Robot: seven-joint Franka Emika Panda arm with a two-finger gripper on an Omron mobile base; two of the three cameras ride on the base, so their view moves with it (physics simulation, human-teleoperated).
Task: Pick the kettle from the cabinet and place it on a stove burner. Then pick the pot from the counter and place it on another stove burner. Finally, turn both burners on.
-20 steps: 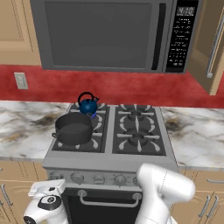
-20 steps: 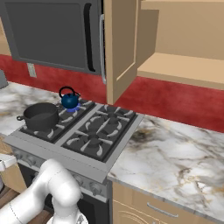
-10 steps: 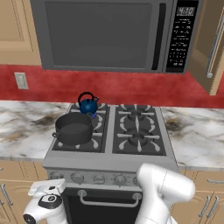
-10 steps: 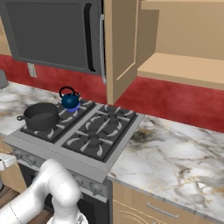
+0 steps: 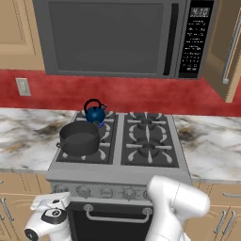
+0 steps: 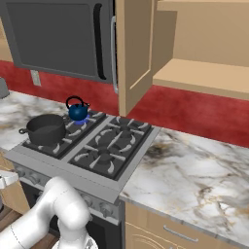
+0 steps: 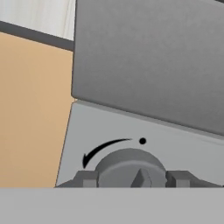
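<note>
The pot (image 5: 79,138) is sitting empty on the stove's front-left burner, with the kettle (image 5: 95,113) resting on the back-left burner behind it. The fingers (image 7: 85,179) are standing partly open on either side of a grey stove knob (image 7: 130,168), apparently gripping it.

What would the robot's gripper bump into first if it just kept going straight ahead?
Most likely a stove knob: in the hand view the gripper straddles it, on the grey front panel. How close it already is, I cannot tell.
</note>
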